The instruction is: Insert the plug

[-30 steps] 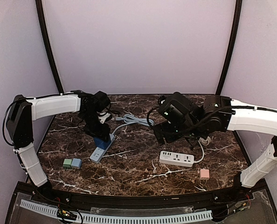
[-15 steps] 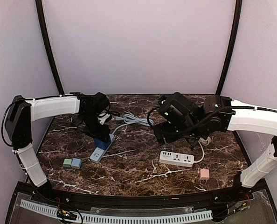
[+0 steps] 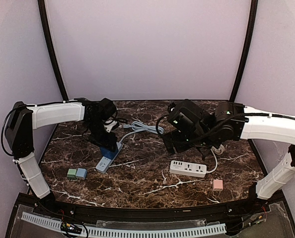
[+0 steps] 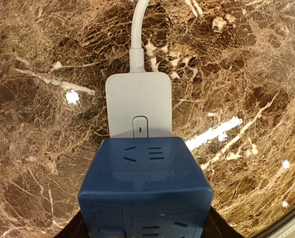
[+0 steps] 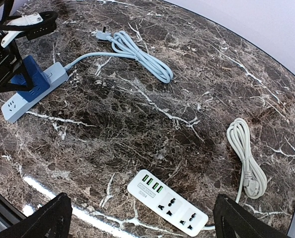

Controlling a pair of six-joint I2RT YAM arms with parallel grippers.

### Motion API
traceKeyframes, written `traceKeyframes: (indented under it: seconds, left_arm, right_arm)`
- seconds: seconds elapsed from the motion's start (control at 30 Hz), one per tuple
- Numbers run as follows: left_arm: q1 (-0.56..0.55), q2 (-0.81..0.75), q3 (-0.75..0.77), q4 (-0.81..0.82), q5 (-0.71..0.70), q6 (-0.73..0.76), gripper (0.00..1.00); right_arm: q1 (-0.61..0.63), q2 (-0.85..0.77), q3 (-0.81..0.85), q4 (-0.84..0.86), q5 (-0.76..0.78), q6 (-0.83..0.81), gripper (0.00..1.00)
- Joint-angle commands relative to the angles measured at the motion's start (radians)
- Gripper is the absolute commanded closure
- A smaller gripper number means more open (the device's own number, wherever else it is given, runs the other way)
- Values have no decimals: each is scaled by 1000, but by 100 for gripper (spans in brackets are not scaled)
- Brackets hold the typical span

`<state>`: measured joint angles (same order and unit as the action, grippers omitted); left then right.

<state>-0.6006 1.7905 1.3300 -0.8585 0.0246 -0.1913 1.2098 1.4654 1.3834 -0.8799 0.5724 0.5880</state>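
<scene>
Plug sits over strip, which runs near-left to far-right.

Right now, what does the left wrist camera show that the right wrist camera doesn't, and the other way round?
Only the left wrist: close-up socket slots on the blue cube adapter and the switch button on the pale power strip under it. Only the right wrist: the white power strip with green ports, the coiled white cord and the looped pale blue cable. Both: the blue cube adapter on the pale power strip, on the marble table.
</scene>
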Motion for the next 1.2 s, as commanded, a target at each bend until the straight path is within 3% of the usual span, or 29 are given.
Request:
traceKeyframes:
  seconds: [0.0, 0.23, 0.33, 0.77, 0.97, 1.17]
  left_arm:
    - [1, 76, -65, 40, -7, 13, 63]
    - [1, -17, -15, -38, -3, 27, 40]
    - [1, -46, 16, -70, 0, 33, 5]
    - [1, -168, 142, -216, -10, 5, 1]
    - [0, -235, 121, -248, -82, -18, 1]
    - [1, -313, 93, -263, -122, -48, 1]
  right_arm:
    - [-3, 6, 13, 0, 11, 0, 1]
    - [-3, 11, 33, 0, 28, -12, 1]
    - [-3, 16, 43, 1, 33, -18, 1]
    - [-3, 18, 39, -11, 33, 36, 1]
    - [-5, 31, -1, -122, 41, 207, 1]
    - [-26, 63, -60, -292, -62, 423, 1]
